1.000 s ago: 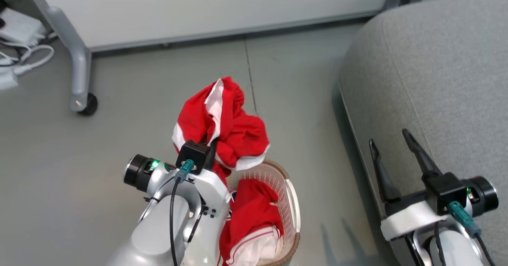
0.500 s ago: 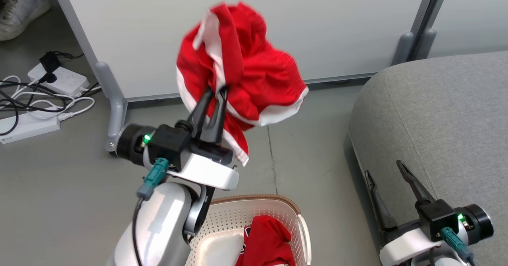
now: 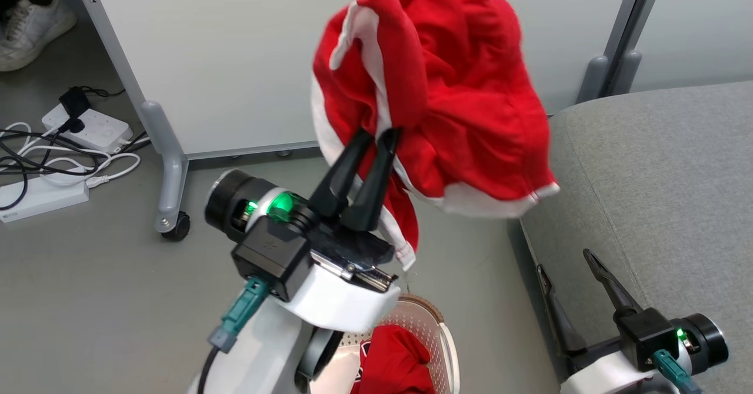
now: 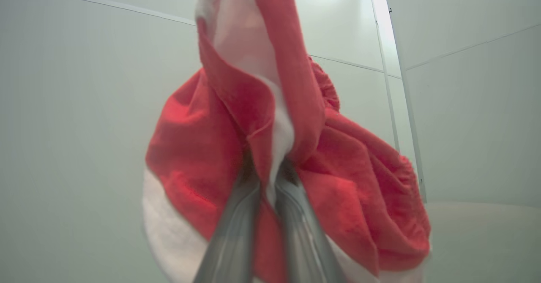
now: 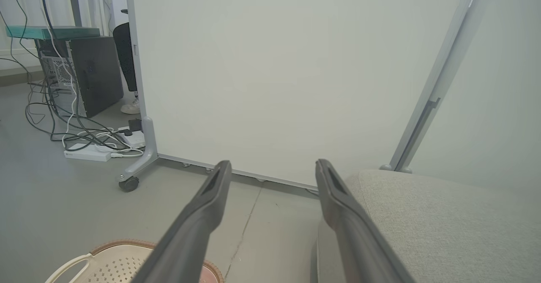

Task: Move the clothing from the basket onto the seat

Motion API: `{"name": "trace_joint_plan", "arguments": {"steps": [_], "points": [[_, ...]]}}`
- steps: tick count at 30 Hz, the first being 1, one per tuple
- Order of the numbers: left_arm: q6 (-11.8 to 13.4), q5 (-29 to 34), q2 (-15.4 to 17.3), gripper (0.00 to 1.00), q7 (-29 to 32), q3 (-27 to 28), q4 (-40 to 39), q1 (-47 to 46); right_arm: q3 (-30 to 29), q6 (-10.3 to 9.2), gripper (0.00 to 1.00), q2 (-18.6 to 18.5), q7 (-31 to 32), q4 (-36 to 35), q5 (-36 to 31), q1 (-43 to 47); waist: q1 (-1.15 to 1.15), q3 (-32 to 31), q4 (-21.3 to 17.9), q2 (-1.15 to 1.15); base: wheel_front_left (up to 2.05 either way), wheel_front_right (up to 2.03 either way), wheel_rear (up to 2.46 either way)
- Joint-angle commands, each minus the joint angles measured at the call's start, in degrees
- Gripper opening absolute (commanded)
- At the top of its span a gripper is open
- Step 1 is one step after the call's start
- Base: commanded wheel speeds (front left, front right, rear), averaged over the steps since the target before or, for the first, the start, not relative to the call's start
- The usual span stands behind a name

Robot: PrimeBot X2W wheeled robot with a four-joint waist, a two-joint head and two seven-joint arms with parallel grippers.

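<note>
Head view: left gripper pinches crumpled soft red clothing.

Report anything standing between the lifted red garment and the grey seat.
Nothing visible does. The garment hangs from the shut left gripper beside the seat; the open right gripper sits lower, at the seat's edge.

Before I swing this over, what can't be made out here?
- Head view: the basket is behind the left arm and cut by the bottom edge, so how much clothing it holds is unclear.
- Head and left wrist views: the held garment runs off the upper edge.
- Left gripper fingertips: buried in the fabric.
- Head view: the seat runs off the right edge.
</note>
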Motion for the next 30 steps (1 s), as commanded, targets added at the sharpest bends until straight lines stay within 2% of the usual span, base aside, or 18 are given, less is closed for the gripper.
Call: {"name": "trace_joint_plan", "arguments": {"steps": [1,8,13,15,17,21,25,30], "points": [[-0.5,-0.4,0.2,0.0,0.0,-0.5,0.6,1.0,0.0,0.01,1.0,-0.5,-0.3,-0.3,0.4,0.4,0.0,-0.1,-0.1,0.0,0.0,0.0,0.0],[-1.2,-0.6,0.2,0.0,0.0,-2.1,2.9,1.5,0.7,0.01,1.0,-0.8,-0.3,-0.8,1.1,1.1,0.0,0.1,-0.9,0.0,0.0,0.0,0.0],[-0.7,-1.1,0.2,0.0,0.0,-1.9,3.2,1.5,1.4,0.02,1.0,-0.9,-0.3,-0.7,4.6,1.2,0.0,0.3,-1.2,0.0,0.0,0.0,0.0],[-0.7,-1.2,0.2,0.0,0.0,-1.8,3.2,1.2,5.1,0.02,1.0,-1.5,-0.3,-3.4,10.1,1.3,0.0,0.5,-1.2,0.0,0.0,0.0,0.0],[-0.9,-1.0,0.2,0.0,0.0,-1.8,3.3,0.8,11.4,0.03,1.0,-4.6,-0.3,-9.6,16.1,0.8,0.0,0.7,-1.2,0.0,0.0,0.0,0.0],[-1.5,-0.3,0.2,0.0,0.0,-1.5,4.2,-0.1,18.7,0.01,1.0,-10.7,-0.3,-17.8,21.8,2.3,0.0,1.2,-1.3,0.0,0.0,0.0,0.0],[-1.8,-0.2,0.2,0.0,0.0,-1.5,4.5,0.0,18.7,0.01,1.0,-12.2,-0.3,-20.6,22.7,2.6,0.0,1.1,-1.4,0.0,0.0,0.0,0.0],[-2.2,-0.1,0.2,0.0,0.0,-2.0,4.7,0.5,17.5,0.01,1.0,-11.1,-0.3,-22.9,21.7,1.3,0.0,0.9,-1.3,0.0,0.0,0.0,0.0]]}}
